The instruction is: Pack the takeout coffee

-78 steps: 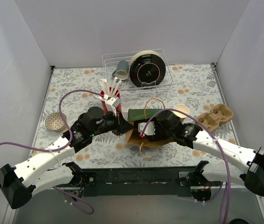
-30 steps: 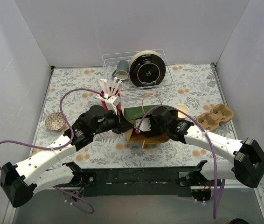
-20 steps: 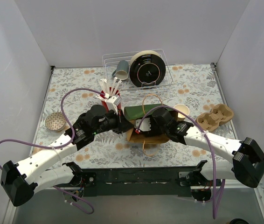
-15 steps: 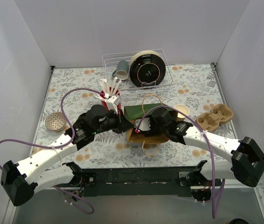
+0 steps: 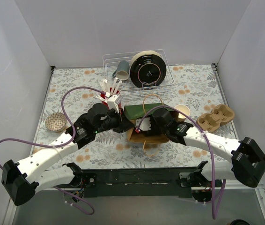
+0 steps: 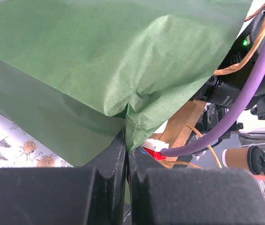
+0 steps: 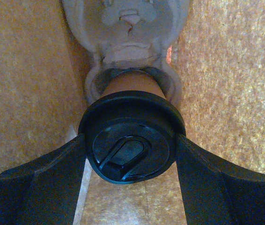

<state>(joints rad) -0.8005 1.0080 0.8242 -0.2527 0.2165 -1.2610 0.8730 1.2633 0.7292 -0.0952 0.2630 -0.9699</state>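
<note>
A green paper bag (image 5: pixel 141 111) with a brown inside lies on its side mid-table. My left gripper (image 5: pixel 121 125) is shut on the bag's edge (image 6: pixel 99 61), its fingertips (image 6: pixel 127 145) pinching a fold of the green paper. My right gripper (image 7: pixel 131 157) reaches inside the bag and is shut on a brown takeout coffee cup by its black lid (image 7: pixel 131 147). The cup sits at a grey pulp cup carrier (image 7: pixel 128 18) deeper in the bag. In the top view the cup is hidden; only the right wrist (image 5: pixel 163 123) shows at the bag's mouth.
A pulp cup carrier (image 5: pixel 216 117) and an open paper cup (image 5: pixel 182 111) lie right of the bag. A red holder with white sticks (image 5: pixel 110 99) stands just behind my left gripper. A dish rack (image 5: pixel 139 70) is at the back, a small bowl (image 5: pixel 55 122) at left.
My right gripper has moved left, deeper into the bag's mouth with the cup. My left gripper has barely moved, still gripping the bag's edge.
</note>
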